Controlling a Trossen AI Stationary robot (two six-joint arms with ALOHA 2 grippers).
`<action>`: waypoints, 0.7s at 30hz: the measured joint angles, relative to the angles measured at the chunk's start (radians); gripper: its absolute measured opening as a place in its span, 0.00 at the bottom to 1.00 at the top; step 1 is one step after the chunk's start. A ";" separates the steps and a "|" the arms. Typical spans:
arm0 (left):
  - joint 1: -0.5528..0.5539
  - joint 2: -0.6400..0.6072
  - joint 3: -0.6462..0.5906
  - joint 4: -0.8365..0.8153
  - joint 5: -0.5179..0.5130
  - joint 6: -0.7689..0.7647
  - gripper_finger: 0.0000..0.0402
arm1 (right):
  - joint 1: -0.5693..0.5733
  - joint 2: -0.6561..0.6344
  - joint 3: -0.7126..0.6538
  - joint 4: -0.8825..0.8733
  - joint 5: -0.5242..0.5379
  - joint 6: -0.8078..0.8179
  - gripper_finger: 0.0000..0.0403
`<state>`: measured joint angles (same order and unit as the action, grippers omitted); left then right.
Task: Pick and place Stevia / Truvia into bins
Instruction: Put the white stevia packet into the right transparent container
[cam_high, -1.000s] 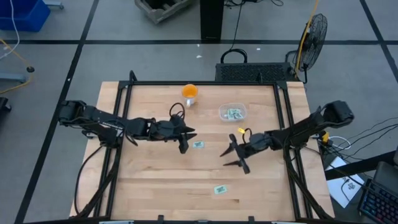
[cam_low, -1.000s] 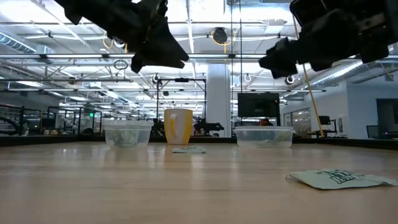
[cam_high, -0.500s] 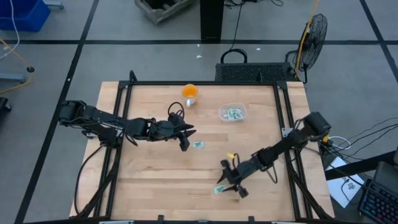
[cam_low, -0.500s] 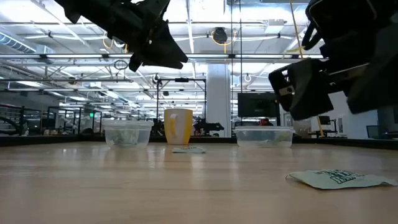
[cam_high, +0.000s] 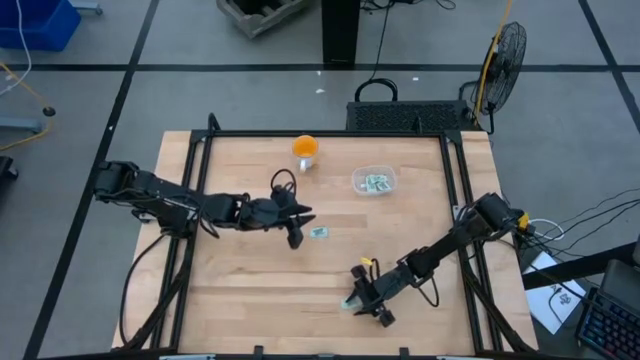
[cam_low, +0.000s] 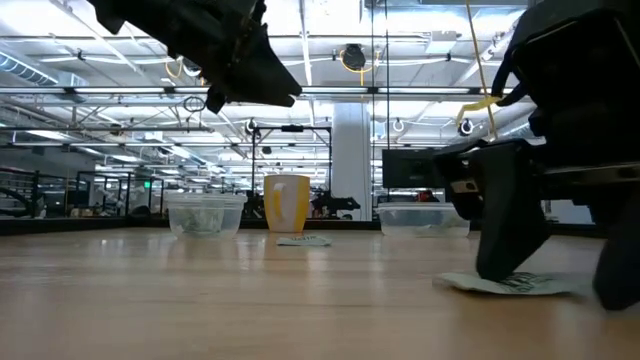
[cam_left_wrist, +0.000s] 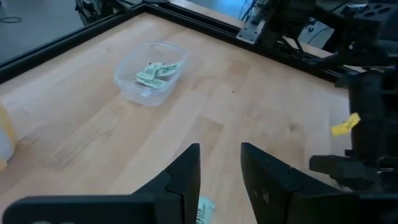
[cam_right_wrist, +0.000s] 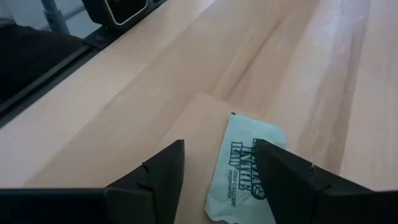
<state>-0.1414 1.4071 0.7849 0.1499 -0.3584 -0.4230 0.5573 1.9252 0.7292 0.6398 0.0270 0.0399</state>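
Large open industrial robotics lab, exposed ceiling trusses (cam_low: 330, 95), taped concrete floor (cam_high: 200, 40), black-framed wooden workbench (cam_high: 250, 270), floor fan (cam_high: 505, 50), monitors far back (cam_low: 412, 168)

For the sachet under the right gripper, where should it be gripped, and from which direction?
From above at a slant, across its short width. The sachet lies flat on the table, so no side approach works. The right gripper, open, already straddles it, fingertips near the long edges.

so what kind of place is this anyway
Probably a large robotics lab or industrial workspace. The low view shows a big open hall with ceiling trusses and strip lights; the high view shows a framed wooden table on grey flooring, a standing fan and loose cables.
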 joint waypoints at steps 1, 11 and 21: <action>-0.003 0.000 0.000 0.000 0.000 0.003 0.30 | -0.001 0.005 0.000 0.003 0.006 -0.009 0.48; -0.005 0.000 0.000 -0.005 0.001 0.022 0.30 | -0.027 0.008 -0.003 0.038 0.015 -0.133 0.46; -0.005 0.000 0.000 -0.026 0.000 0.025 0.30 | -0.036 -0.013 -0.004 0.034 0.102 -0.091 0.47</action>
<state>-0.1467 1.4071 0.7845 0.1236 -0.3580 -0.3976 0.5209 1.9126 0.7248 0.6736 0.1292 -0.0515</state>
